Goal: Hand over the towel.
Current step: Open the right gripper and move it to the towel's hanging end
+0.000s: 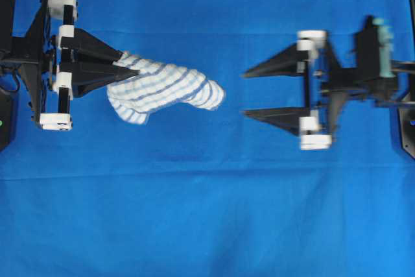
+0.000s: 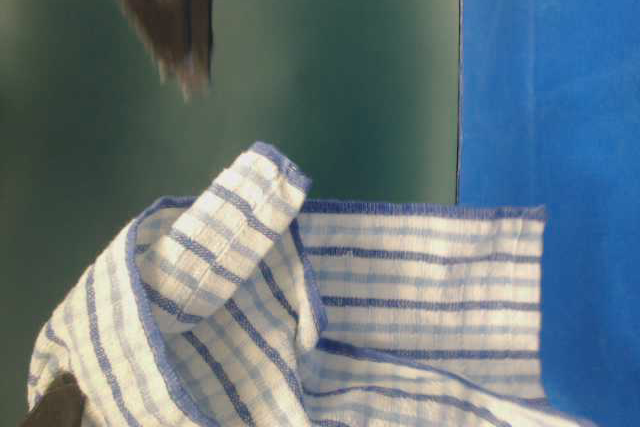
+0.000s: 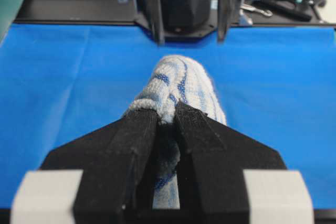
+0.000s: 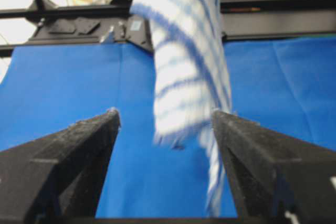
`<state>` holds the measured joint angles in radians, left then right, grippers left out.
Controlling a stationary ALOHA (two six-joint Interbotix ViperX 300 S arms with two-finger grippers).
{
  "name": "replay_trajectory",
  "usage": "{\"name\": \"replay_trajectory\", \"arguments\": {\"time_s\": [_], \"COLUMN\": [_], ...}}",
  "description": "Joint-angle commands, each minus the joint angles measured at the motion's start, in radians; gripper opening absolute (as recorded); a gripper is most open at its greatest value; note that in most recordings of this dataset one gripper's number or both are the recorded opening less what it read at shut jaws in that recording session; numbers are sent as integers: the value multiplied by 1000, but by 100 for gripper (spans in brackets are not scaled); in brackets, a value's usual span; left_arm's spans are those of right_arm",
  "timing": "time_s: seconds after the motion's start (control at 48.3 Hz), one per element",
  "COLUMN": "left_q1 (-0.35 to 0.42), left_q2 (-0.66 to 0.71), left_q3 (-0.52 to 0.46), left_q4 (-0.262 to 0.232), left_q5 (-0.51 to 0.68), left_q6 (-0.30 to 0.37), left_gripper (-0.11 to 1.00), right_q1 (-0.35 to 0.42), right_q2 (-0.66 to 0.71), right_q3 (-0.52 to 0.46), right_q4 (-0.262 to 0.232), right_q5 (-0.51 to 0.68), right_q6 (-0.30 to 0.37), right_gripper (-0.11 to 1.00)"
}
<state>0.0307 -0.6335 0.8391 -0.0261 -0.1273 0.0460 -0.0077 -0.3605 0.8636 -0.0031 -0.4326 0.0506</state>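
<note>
The towel (image 1: 162, 87) — white with thin blue and lighter blue stripes — hangs in the air above the blue cloth (image 1: 207, 212) that covers the table, bunched into a soft roll that stretches from its pinched end toward the middle of the workspace. The left gripper (image 1: 133, 67) has its fingers clamped together on one end of the fabric; the left wrist view shows the cloth squeezed between the two dark fingers (image 3: 137, 135) and bulging out past their tips. Facing it from the other side, the right gripper (image 1: 245, 93) stands with its jaws spread wide apart and holds nothing. In the overhead view its tips sit near the towel's free end but apart from it, while the right wrist view shows the striped roll hanging in line with the gap between the fingers (image 4: 102, 129). So the pick-up and lift look done, and the presenting is well under way — what remains, by my reading, is for the right gripper to take hold of the free end, and for the left to let go.
</note>
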Motion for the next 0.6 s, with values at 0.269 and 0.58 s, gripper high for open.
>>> {"name": "replay_trajectory", "arguments": {"time_s": [0.269,0.58], "left_q1": [-3,-11], "left_q2": [-2,-2], "left_q3": [-17,-14], "left_q4": [3,3], "left_q5": [-12,-11], "left_q6": [0,3], "left_gripper": [4,4], "right_q1": [-11,-11], "right_q2": [278,368], "right_q3": [-307,-414], "right_q4": [-23,-28], "right_q5": [40,124], "right_q6": [-26,-28], "right_gripper": [72,72]}}
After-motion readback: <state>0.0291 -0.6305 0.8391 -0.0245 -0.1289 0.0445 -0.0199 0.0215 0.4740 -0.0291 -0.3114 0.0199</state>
